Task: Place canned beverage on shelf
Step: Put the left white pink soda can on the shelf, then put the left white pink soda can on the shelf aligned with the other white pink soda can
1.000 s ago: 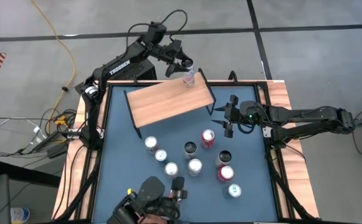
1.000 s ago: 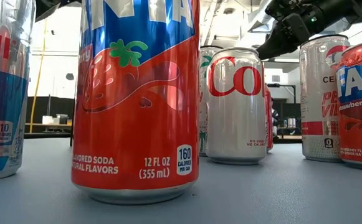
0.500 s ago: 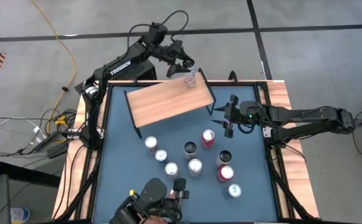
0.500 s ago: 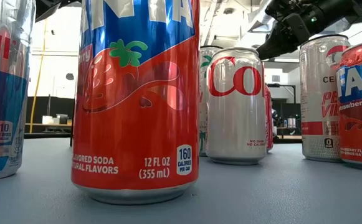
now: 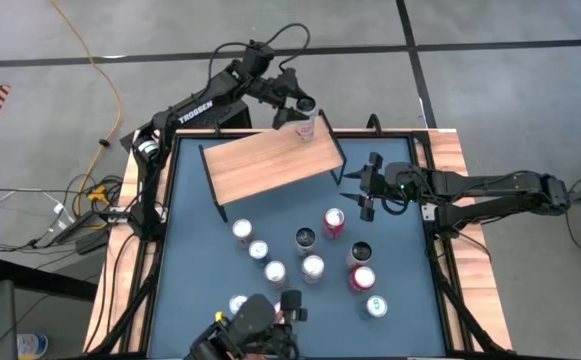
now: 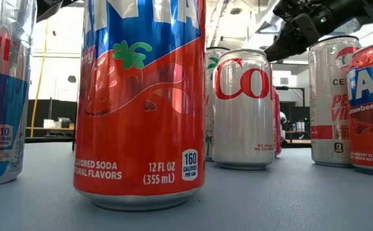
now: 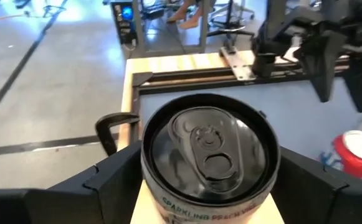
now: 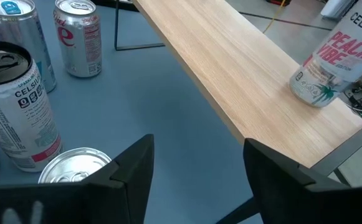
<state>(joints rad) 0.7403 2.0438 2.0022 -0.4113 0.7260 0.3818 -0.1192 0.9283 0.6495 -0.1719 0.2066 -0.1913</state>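
The shelf [image 5: 270,160], a light wooden board on thin black legs, stands at the table's far side. It also shows in the right wrist view [image 8: 249,68]. A white and pink can [image 5: 305,126] stands upright by its base on the board's far right corner [image 8: 324,62]. My left gripper [image 5: 300,108] reaches in from the far side and is part open around this can's top. My right gripper [image 5: 362,196] hovers open and empty over the blue table, right of the shelf [image 8: 196,180]. My left gripper has the can's upper wall [image 7: 148,177] between its two fingers [image 7: 106,183], one on each side, and no gap shows. The fingers come from above and the far side, slanting down. The can stands upright with its base on the shelf board.
Several cans stand on the blue table [image 5: 190,250] between the shelf and the near edge, among them a red one [image 5: 333,222] and a dark-topped one [image 5: 360,253]. A dark object [image 5: 255,335] sits at the near edge. A raised wooden rim [image 5: 450,150] borders the table.
My left gripper has barely moved and still stands at the can's top. The can has stayed on the shelf's far right corner. The dark object at the near edge has shifted right, baring one more can.
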